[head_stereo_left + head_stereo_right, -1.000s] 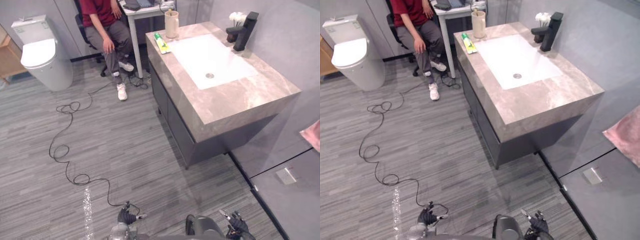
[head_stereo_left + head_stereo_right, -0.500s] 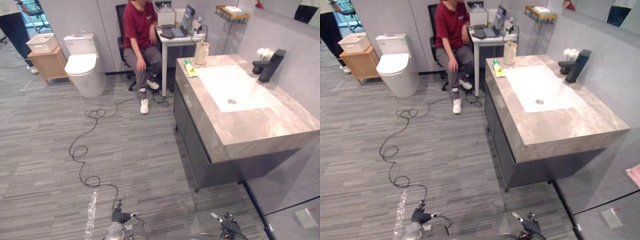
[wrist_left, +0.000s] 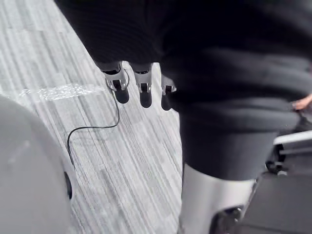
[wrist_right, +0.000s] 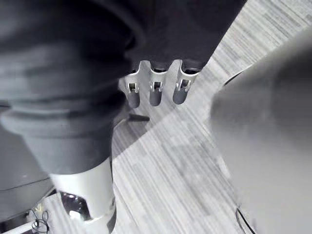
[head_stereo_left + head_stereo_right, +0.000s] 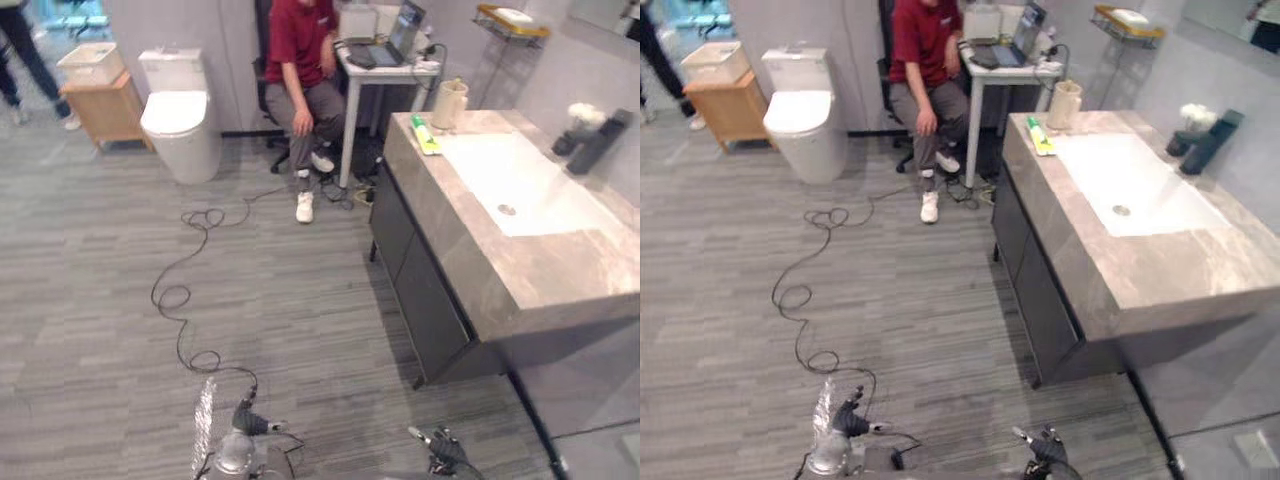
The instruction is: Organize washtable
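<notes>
The washtable (image 5: pixel 470 270) is a marble-topped counter with a white sink (image 5: pixel 520 190), standing at the right, a good way ahead of me. On its far end a beige cup (image 5: pixel 449 103) stands, and a green tube (image 5: pixel 424 135) lies beside it. A black faucet (image 5: pixel 598 143) and white flowers (image 5: pixel 580 115) are at the back edge. My left hand (image 5: pixel 248 421) and right hand (image 5: pixel 440 450) hang low above the floor, far from the counter. Both are open and hold nothing, with straight fingers (image 4: pixel 156 90) on both.
A person in a red shirt (image 5: pixel 305 60) sits at a small white table with a laptop (image 5: pixel 385 55) beyond the counter. A toilet (image 5: pixel 180 110) and a wooden stand with a white basket (image 5: pixel 95 85) are at the back left. Another person's legs (image 5: pixel 20 50) show at far left.
The whole picture has shifted as the camera moved, so the washtable now lies further right. Both hands still hang low and open.
</notes>
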